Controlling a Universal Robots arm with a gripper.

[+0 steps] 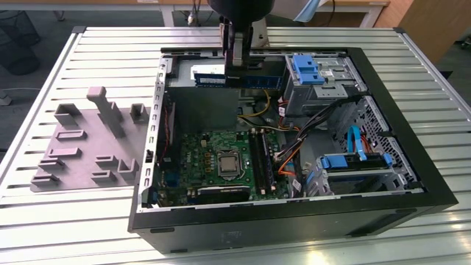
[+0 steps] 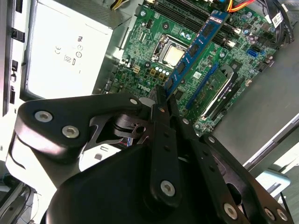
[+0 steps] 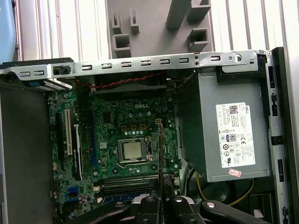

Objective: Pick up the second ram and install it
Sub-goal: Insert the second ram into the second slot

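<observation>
Holding second ram (image 2: 194,49), claw (image 2: 161,100) above case (image 1: 294,218)

Exterior view: high, oblique, set well back, looking down into the open computer case (image 1: 294,221) on the slatted table (image 1: 66,221). Both wrist views: close in, facing down past the gripper (image 2: 163,95) into that case. All three views share the motherboard (image 3: 126,126) and its processor socket (image 1: 227,164) — both wrist views also share the power supply (image 3: 224,135).

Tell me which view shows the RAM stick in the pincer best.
The second wrist view: the RAM stick shows its chip-lined face, held in the shut pincer. The first wrist view shows it edge-on; the exterior view, partly behind the pincer.
</observation>
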